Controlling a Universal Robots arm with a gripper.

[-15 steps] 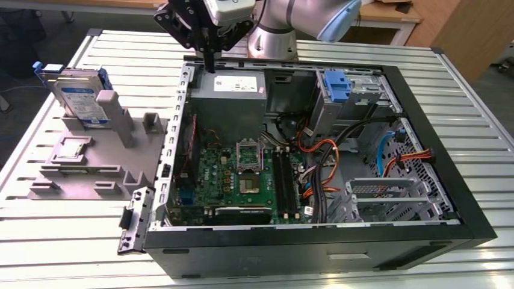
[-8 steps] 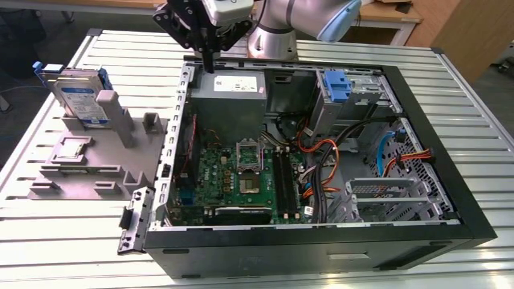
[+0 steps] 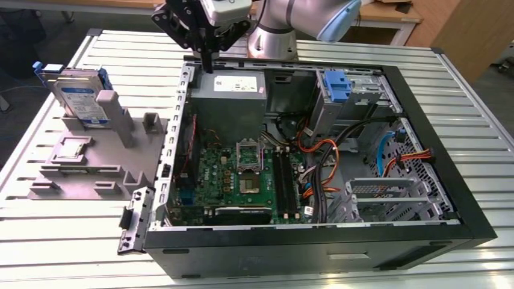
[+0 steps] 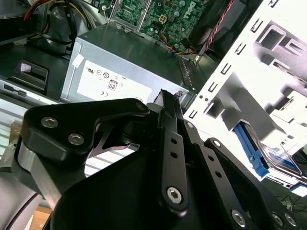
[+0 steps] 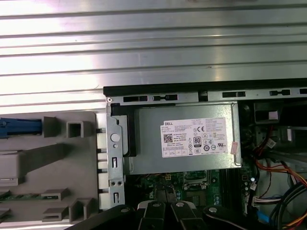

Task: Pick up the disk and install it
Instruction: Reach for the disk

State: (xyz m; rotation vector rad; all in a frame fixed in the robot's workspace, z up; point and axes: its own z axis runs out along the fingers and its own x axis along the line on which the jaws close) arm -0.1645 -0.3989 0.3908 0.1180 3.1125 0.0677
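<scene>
An open black computer case (image 3: 418, 238) lies on its side on a slatted metal bench (image 3: 473, 108). In its far corner on the exterior view's left sits a grey power supply (image 3: 229, 90) with a white sticker (image 5: 194, 137). Below it lies the green motherboard (image 3: 241, 174), with orange and black cables (image 3: 321, 158) beside it. A perforated metal drive cage (image 3: 377, 192) sits toward the exterior view's right. A blue plastic clip (image 3: 337, 84) stands in the far bay. A grey moulded fixture (image 3: 88, 162) rests just beside the case.
</scene>
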